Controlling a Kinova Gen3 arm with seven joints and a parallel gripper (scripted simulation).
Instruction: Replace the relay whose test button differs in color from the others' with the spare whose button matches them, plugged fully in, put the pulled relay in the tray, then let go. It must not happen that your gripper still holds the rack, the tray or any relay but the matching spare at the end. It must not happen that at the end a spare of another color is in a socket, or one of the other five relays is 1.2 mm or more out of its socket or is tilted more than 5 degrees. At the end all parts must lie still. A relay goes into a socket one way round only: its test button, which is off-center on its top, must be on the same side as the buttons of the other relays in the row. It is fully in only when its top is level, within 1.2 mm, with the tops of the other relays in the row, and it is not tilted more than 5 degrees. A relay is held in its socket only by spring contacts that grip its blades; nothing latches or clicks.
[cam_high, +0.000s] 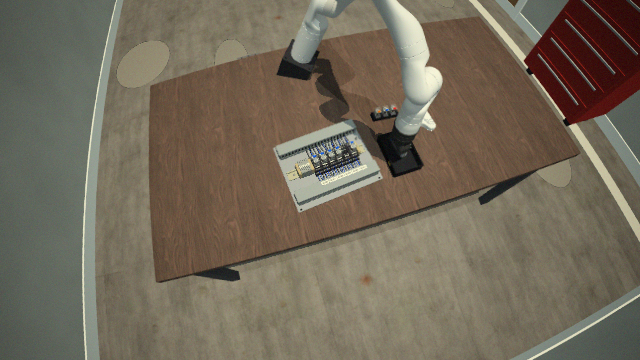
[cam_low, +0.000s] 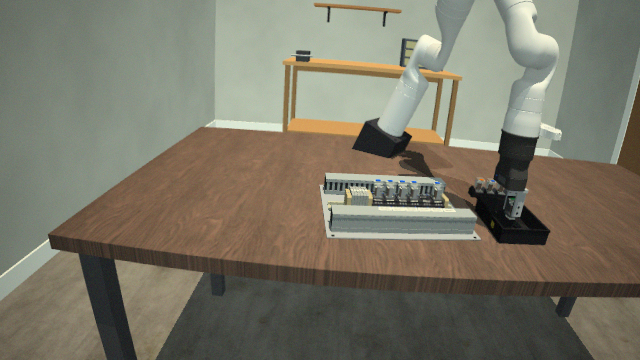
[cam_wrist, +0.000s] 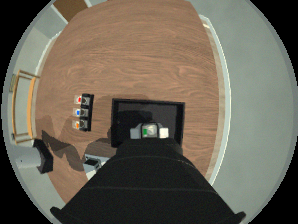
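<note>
Pulled relay (cam_low: 513, 206) hangs clamped in the pincer (cam_low: 514, 210), low inside the black tray (cam_low: 520, 234), just above or at its floor; contact with the floor cannot be told. Tray walls stand well apart from the relay to its left, right and far side in the wrist view, with wide side room; only the near wall is close. Tray sits on the table (cam_low: 250, 200) just right of the panel (cam_low: 400, 232) in the exterior view, apart from it by a narrow strip of wood; the table edge on the tray's far side is well apart. Spare holder (cam_high: 384, 112) with three small relays, buttons orange, blue, red in the top view, lies just behind the tray, near the arm's wrist. Relay looks like a small pale grey block with a green mark (cam_wrist: 136, 133) on one side in the wrist view; button colour too small to tell. Pincer fingers stand roughly half apart, pressed on the relay's two sides, pointing straight down. Panel row (cam_high: 332, 157) carries relays with blue buttons; which socket is free is too small to tell. Arm base (cam_high: 297, 67) sits at the table's back edge, well apart from the tray. Red drawer cabinet (cam_high: 590, 55) stands off the table corner.
</note>
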